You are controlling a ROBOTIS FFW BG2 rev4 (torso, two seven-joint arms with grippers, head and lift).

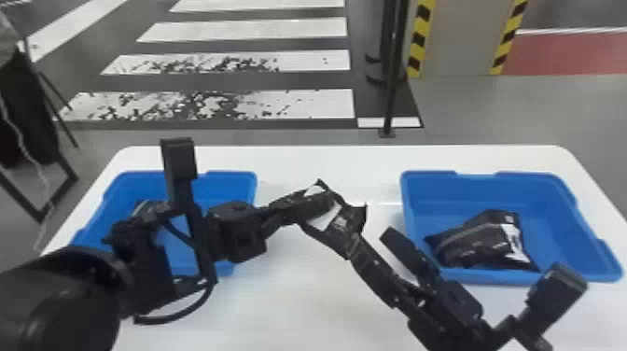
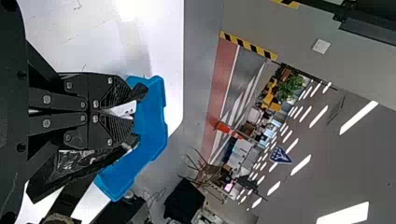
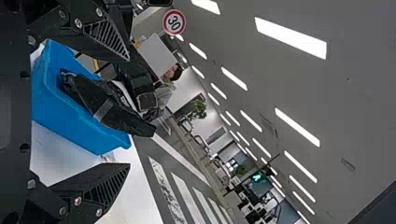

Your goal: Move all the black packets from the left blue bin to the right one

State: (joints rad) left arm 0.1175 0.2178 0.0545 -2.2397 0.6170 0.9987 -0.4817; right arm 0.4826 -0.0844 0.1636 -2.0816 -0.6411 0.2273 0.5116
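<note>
We are seeing the left pincer (image 1: 326, 201) gripping a black packet (image 1: 344, 218) above the white bench (image 1: 298, 308), between the left blue bin (image 1: 224, 176) and the right blue bin (image 1: 527, 184). The packet is showing pale patches beside the fingers, which are holding it from both sides in the left wrist view. The right pincer (image 1: 372, 242) is reaching in from the bottom right of the head view toward the same packet, and in the right wrist view its fingers are standing wide apart, with the packet showing in the space between them. We are finding one end of the packet hanging close by a right fingertip, though we cannot tell whether the two are touching. A second packet (image 1: 483, 242) is lying on the floor of the right blue bin, near its front wall, and is showing white markings toward its right end. The left arm is crossing in front of the left blue bin and is hiding part of it. Beyond the bench, we are looking at a striped crossing (image 1: 280, 28), a dark pole (image 1: 394, 84) and a pillar (image 1: 466, 42) with yellow and black edging
</note>
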